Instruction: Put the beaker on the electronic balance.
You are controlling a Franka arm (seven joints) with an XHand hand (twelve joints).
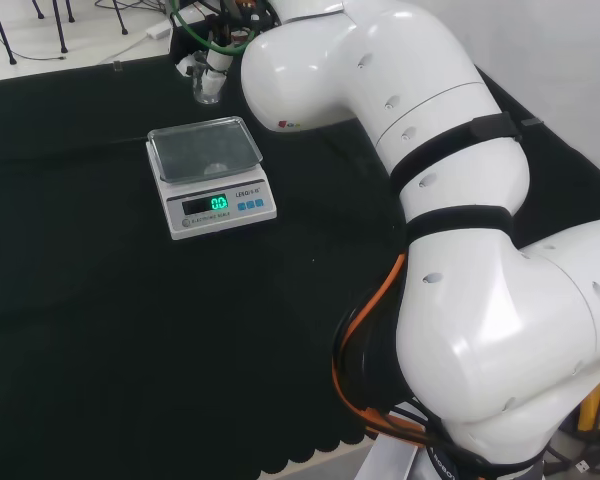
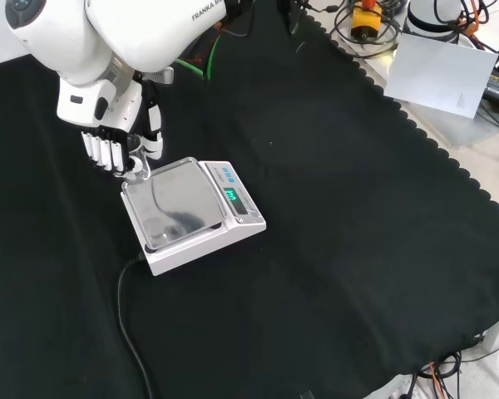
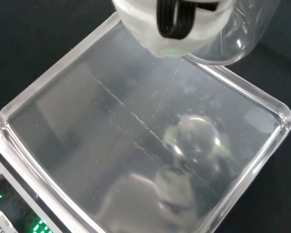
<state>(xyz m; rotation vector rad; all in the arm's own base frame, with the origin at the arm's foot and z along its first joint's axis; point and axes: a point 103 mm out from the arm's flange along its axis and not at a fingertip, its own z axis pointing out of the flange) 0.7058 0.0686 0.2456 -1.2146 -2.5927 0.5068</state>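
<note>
Three views, balance (image 1: pixel 208 175) shared

Black cloth (image 2: pixel 358 249) over the bench is looking matt & soft, edge scalloped. Balance (image 1: pixel 212 176) is showing a white plastic body w/ a glossy, mirror-like pan (image 2: pixel 170 208) that's reflecting shapes above; in wrist view the pan (image 3: pixel 136 145) is showing fine scratches & a raised rim. Beaker (image 3: pixel 233 34) is reading as clear glass or plastic, smooth, shiny. Arm links (image 1: pixel 480 330) are gleaming: glossy white plastic shell. Hand (image 2: pixel 116 141) is looking white & black, smooth plastic, w/ black cables.
</note>
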